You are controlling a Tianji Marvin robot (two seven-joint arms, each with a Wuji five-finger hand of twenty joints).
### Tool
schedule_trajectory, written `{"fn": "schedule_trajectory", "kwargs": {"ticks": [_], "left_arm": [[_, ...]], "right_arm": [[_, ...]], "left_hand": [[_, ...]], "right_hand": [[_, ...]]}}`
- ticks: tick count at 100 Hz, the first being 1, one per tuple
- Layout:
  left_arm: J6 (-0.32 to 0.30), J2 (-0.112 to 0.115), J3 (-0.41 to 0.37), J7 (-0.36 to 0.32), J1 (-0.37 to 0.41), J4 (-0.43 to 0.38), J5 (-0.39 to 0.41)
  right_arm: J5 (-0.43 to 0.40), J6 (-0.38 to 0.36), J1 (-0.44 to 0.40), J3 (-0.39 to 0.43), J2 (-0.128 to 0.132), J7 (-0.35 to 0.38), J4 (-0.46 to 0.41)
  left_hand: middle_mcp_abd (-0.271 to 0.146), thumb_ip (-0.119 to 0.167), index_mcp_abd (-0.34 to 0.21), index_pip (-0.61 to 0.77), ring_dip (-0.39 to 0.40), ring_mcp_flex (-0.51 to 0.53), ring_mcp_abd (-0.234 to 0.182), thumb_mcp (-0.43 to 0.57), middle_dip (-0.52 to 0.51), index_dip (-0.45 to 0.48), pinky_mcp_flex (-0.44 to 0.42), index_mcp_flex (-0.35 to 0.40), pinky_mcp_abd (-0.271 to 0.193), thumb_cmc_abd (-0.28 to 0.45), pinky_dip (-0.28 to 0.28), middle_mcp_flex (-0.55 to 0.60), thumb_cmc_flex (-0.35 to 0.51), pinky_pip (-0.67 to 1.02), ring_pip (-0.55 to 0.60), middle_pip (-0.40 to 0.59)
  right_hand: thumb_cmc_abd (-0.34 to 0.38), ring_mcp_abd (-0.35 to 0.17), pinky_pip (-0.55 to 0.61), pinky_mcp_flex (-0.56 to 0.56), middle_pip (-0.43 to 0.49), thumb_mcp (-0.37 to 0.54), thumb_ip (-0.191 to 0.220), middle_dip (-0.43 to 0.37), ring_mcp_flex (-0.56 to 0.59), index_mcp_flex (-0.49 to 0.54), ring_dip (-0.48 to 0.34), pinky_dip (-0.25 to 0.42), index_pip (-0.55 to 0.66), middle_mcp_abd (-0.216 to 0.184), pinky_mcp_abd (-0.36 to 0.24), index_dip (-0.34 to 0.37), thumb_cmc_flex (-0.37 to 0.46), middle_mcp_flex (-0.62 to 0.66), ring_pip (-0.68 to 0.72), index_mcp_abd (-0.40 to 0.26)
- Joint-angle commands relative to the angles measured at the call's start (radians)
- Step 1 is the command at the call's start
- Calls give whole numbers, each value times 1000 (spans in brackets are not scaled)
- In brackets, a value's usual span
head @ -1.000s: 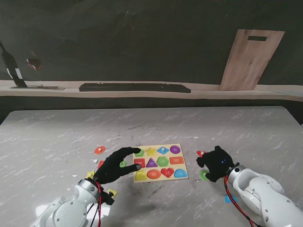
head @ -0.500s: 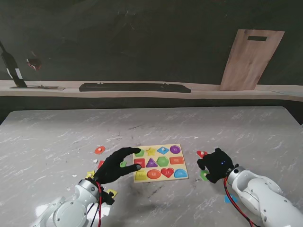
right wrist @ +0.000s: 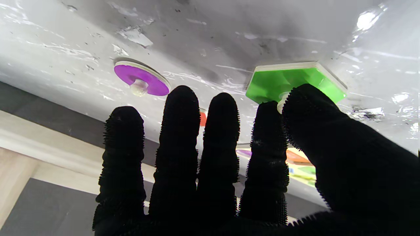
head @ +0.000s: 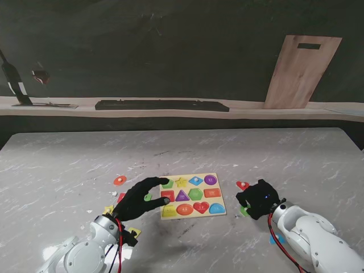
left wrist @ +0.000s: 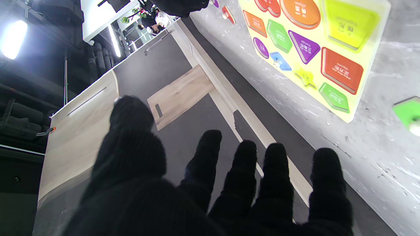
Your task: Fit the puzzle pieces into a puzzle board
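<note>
The yellow puzzle board (head: pixel 222 199) lies at the middle of the table with most of its coloured slots empty and the blue diamond piece in place. My left hand (head: pixel 139 199) hovers at the board's left edge, open, fingers spread and holding nothing. A small green piece (head: pixel 148 197) lies just under its fingertips. My right hand (head: pixel 259 198) is right of the board. In the right wrist view its thumb and index fingertip (right wrist: pixel 267 108) pinch the white knob of a green hexagon piece (right wrist: pixel 295 78) that still lies flat on the table. A purple round piece (right wrist: pixel 141 78) lies close by.
Loose pieces are scattered on the marble. A red heart (head: pixel 243 185) lies beside the right hand and an orange round piece (head: pixel 119 180) lies far left. Yellow pieces (head: pixel 134 232) sit near my left forearm, and a blue piece (head: pixel 274 239) by the right forearm. A shelf runs along the back.
My right hand has shifted a little left and nearer to me, settling onto the green hexagon piece. The left hand and the board have not moved.
</note>
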Motion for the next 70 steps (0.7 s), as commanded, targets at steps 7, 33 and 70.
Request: {"fn": "schedule_trajectory", "kwargs": {"ticks": [7, 33, 70], "left_arm": [[3, 0, 3, -2, 2, -3, -4], [4, 0, 3, -2, 2, -4, -4], [-10, -1, -3, 4, 10, -9, -3]], "right_arm": [[-2, -4, -9, -12, 0, 1, 16], [0, -33, 7, -22, 1, -79, 36], [53, -53, 68, -52, -20, -102, 2]], "left_hand": [[-3, 35, -22, -18, -13, -15, -12, -41, -16, -14, -15, 19, -86, 25, 15, -3, 13, -9, -21, -17], [-3, 35, -22, -19, -13, -15, -13, -42, -17, -14, -15, 22, -86, 26, 15, -3, 11, -9, -21, -17], [-5, 35, -25, -18, -13, -13, -12, -41, -17, -14, -15, 22, -84, 27, 15, -1, 11, -8, -21, -17]], "right_hand": [[30, -11, 33, 20, 20, -11, -1, -13, 45, 73, 13, 15, 18, -29, -8, -14, 70, 49, 32, -86], [-61, -16, 50, 65, 32, 76, 15, -28, 96, 132, 19, 8, 15, -21, -8, 11, 65, 99, 56, -111], [-93, 2, 65, 82, 43, 95, 20, -33, 121, 154, 28, 8, 12, 14, 11, 8, 77, 115, 77, -70]]}}
